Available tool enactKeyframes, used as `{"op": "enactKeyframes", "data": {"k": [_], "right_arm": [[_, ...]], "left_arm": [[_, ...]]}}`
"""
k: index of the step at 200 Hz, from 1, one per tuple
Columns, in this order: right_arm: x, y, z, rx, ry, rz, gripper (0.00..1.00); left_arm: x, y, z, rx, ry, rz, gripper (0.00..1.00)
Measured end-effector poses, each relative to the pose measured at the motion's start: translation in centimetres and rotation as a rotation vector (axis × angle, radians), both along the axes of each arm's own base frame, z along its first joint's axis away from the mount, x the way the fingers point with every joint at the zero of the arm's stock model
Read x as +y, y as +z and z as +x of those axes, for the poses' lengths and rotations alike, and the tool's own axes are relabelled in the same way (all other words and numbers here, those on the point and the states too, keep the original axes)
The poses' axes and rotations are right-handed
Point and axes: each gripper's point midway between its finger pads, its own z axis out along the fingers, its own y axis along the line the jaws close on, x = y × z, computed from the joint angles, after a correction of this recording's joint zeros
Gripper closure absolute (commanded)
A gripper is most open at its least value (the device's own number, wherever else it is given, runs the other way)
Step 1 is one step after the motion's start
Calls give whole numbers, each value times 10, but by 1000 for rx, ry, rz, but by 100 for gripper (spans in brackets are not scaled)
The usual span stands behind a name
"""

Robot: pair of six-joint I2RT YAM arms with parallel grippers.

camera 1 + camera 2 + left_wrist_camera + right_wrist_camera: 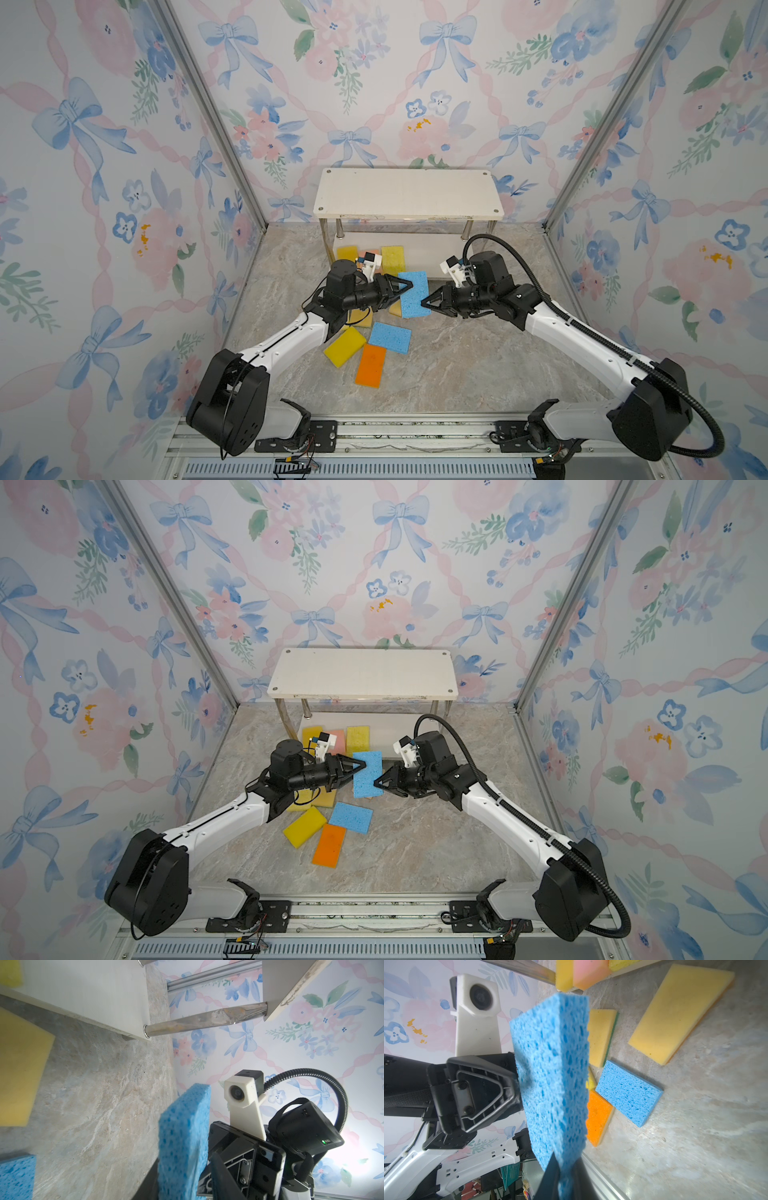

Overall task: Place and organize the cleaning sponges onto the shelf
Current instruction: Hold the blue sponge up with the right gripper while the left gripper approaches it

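Right gripper (424, 302): jaws nearly shut, one edge of held blue sponge (417, 286) pinched. Left gripper (406, 291): jaws narrowed, opposite edge between them. Sponge was held off table (478, 365), just before shelf (407, 195). Second blue sponge (390, 337) and orange sponge (370, 365) were recorded loose nearby.

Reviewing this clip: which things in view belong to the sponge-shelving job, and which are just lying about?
Job: lifted blue porous rectangular sponge; flat blue sponge; yellow foam sponge; orange foam sponge; pale yellow sponge on the lower board; white two-tier shelf with metal posts.
Lying about: nothing loose; only the marble-patterned table and floral wallpaper walls.
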Motion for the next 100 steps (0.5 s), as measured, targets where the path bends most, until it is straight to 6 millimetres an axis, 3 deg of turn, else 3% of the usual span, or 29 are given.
{"op": "enactKeyframes", "data": {"k": [16, 27, 37, 75, 100], "right_arm": [[-3, -2, -1, 15, 3, 2, 70], [-6, -3, -2, 13, 10, -5, 52], [-11, -3, -3, 21, 0, -11, 43], [-48, -3, -10, -15, -87, -148, 34], [-58, 15, -23, -65, -132, -162, 26]], "left_arm": [[-6, -2, -3, 5, -5, 4, 86], [-11, -2, -3, 3, -13, 7, 88], [-14, -3, -3, 4, -16, 8, 88], [-15, -3, 2, 0, 14, 16, 89], [-13, -5, 7, 6, 52, 21, 89]]}}
